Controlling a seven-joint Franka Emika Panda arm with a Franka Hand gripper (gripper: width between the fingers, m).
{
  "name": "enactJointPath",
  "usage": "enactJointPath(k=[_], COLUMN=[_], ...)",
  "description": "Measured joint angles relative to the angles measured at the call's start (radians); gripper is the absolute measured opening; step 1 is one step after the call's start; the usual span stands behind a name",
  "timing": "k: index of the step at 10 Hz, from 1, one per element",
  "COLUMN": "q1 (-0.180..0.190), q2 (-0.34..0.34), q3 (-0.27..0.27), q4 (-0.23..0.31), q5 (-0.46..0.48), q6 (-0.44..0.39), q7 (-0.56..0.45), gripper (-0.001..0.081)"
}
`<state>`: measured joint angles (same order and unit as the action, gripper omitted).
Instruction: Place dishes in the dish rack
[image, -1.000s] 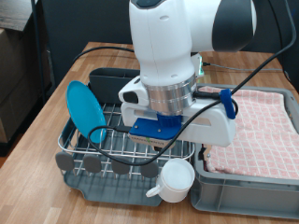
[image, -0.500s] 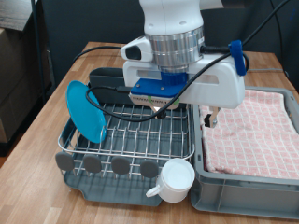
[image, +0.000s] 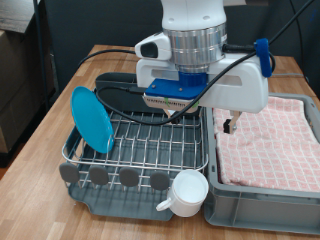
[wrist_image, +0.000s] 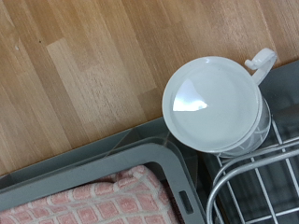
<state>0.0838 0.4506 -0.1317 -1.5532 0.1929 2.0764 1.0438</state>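
The light-blue plate (image: 91, 119) stands on edge in the silver wire dish rack (image: 140, 150) at the exterior view's left. The white mug (image: 185, 192) sits upright at the rack's corner towards the exterior view's bottom, by the crate. In the wrist view the mug (wrist_image: 217, 105) shows from above, empty, with its handle out to one side. My gripper (image: 229, 124) hangs above the rack's edge next to the crate, well above the mug, with nothing seen in it. The wooden spoon is out of view.
A grey crate (image: 262, 196) lined with pink checked cloth (image: 270, 140) stands against the rack at the exterior view's right; its rim (wrist_image: 93, 173) shows in the wrist view. A dark grey caddy (image: 115, 85) sits behind the rack. Cables trail over the rack.
My arm has risen almost straight up, away from low over the rack. The mug stays at the rack's corner; the plate has not moved.
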Motion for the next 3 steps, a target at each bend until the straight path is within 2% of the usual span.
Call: enactJointPath(k=[3], q1=[0.044], q2=[0.008], q3=[0.006], q4=[0.051], q5=[-0.059], q6=[-0.078], q7=[0.017], gripper=[0.0803])
